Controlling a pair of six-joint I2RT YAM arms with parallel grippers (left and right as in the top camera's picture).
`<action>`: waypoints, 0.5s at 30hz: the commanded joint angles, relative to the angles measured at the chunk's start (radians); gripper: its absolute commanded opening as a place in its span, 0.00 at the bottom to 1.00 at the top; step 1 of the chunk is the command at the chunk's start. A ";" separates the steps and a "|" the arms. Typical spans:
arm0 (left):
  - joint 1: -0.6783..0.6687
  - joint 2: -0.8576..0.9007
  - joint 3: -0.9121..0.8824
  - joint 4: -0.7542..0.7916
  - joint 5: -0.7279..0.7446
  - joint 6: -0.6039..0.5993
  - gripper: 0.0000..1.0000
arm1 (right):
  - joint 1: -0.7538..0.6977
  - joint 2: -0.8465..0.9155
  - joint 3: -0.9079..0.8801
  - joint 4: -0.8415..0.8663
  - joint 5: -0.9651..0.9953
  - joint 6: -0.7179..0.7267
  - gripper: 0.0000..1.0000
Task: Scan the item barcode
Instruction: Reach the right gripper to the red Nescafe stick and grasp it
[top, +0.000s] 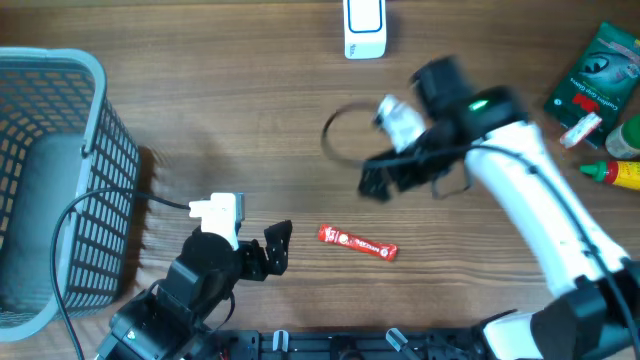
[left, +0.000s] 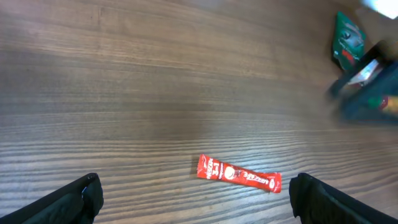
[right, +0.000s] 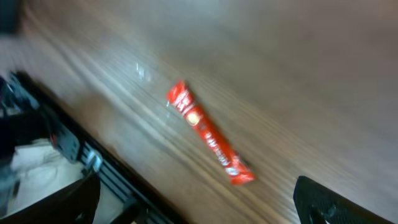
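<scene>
While brown wood-grain table (top: 250, 140) carries everything, grey plastic lattice basket (top: 95, 200) fills left edge. White upright barcode scanner (top: 363, 28) at far edge, well apart. Left gripper (top: 274, 248) spread wide, empty. Right gripper (top: 378, 182) blurred, fingers likewise apart, holding nothing, beyond sachet. Slim red foil sachet (top: 357, 243) flat on bare wood, just right of left gripper, likely farther arm. Long axis left-right, left end slightly farther, in line with left fingers' gap; wrist turn probably needed.

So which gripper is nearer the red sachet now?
Right, narrowly. The left gripper is open just off the left end of the red sachet. The right gripper, open and blurred, sits nearer, beyond it.
</scene>
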 joint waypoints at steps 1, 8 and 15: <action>-0.002 -0.003 0.015 0.001 -0.013 0.023 1.00 | 0.089 0.007 -0.175 0.097 -0.027 0.105 1.00; -0.002 -0.003 0.015 0.002 -0.013 0.023 1.00 | 0.210 0.010 -0.438 0.447 0.116 0.289 0.98; -0.002 -0.003 0.015 0.001 -0.013 0.022 1.00 | 0.233 0.010 -0.575 0.598 0.161 0.379 0.71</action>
